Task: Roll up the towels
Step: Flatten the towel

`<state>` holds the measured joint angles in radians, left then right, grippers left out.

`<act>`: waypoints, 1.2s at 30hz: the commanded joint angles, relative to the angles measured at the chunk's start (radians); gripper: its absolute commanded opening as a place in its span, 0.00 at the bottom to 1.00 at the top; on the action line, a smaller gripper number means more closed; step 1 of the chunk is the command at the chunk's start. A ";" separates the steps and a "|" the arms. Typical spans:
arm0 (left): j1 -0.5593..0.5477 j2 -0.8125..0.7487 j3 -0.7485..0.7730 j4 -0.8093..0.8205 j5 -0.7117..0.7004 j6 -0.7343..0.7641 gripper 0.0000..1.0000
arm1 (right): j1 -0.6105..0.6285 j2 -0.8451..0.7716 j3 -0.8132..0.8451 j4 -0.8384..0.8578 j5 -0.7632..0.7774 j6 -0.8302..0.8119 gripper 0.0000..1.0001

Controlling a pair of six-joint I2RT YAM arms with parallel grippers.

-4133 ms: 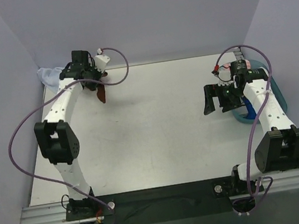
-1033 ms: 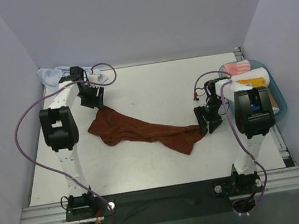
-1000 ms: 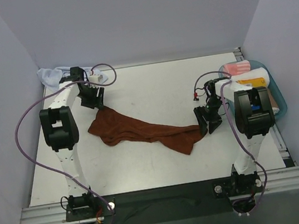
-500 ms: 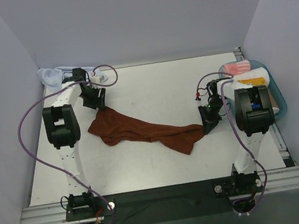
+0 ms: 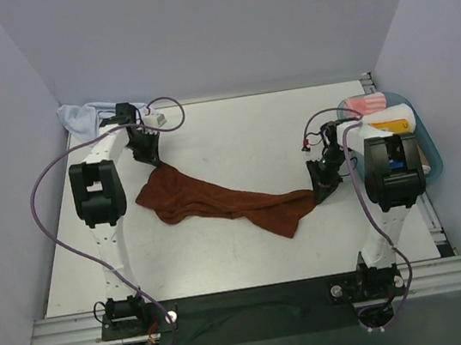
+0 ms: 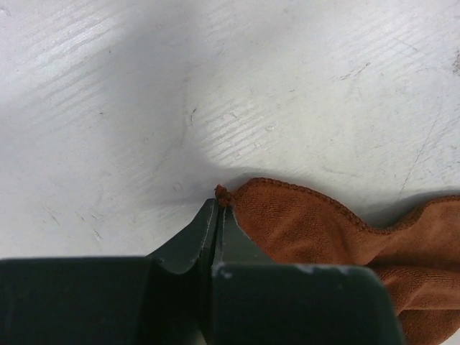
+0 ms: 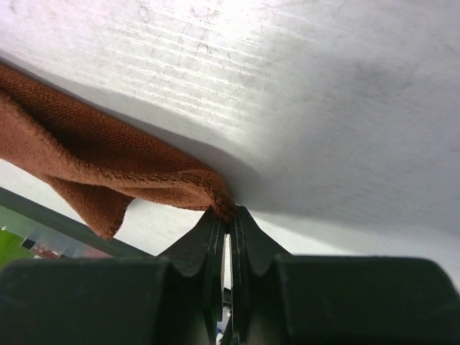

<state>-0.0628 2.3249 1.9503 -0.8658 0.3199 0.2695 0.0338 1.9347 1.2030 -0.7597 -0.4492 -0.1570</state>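
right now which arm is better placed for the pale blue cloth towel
Left, probably: left gripper, pinching the rust-brown terry towel, is near the pale blue cloth towel; right gripper is far across.

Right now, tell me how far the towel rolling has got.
Done: nothing is rolled yet; the rust-brown towel lies crumpled in a strip on the table. In hand: the left gripper and right gripper each pinch an opposite corner of it. Left: spread and roll it, then the light-blue towel, bunched at the far left corner.
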 commanded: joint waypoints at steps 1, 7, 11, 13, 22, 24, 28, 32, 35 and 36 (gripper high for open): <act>0.011 -0.056 0.033 0.019 0.036 0.002 0.00 | -0.017 -0.101 0.047 -0.029 0.012 -0.045 0.00; 0.043 -0.159 0.042 0.019 0.061 -0.010 0.00 | -0.026 -0.161 0.107 -0.067 0.049 -0.079 0.00; 0.058 -0.248 0.042 0.019 0.044 -0.036 0.00 | -0.026 -0.232 0.153 -0.090 0.086 -0.108 0.00; 0.095 -0.316 0.033 0.024 0.053 -0.052 0.00 | -0.026 -0.261 0.193 -0.104 0.115 -0.116 0.00; 0.222 -0.622 -0.093 0.105 0.157 -0.133 0.00 | -0.026 -0.410 0.383 -0.162 0.199 -0.164 0.00; 0.251 -0.673 -0.120 0.120 0.180 -0.148 0.00 | -0.026 -0.450 0.398 -0.170 0.205 -0.168 0.00; 0.279 -0.836 -0.256 0.146 0.222 -0.158 0.00 | -0.028 -0.531 0.402 -0.182 0.221 -0.185 0.00; 0.308 -1.013 -0.382 0.165 0.229 -0.154 0.00 | -0.026 -0.650 0.389 -0.204 0.234 -0.200 0.00; 0.334 -1.183 -0.489 0.154 0.216 -0.161 0.00 | -0.028 -0.747 0.376 -0.231 0.248 -0.211 0.00; 0.339 -1.231 -0.513 0.148 0.205 -0.168 0.00 | -0.026 -0.773 0.366 -0.249 0.250 -0.214 0.00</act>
<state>0.2501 1.2388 1.4818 -0.7589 0.5285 0.1135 0.0135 1.2663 1.5795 -0.9264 -0.2546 -0.3408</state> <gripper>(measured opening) 0.029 0.044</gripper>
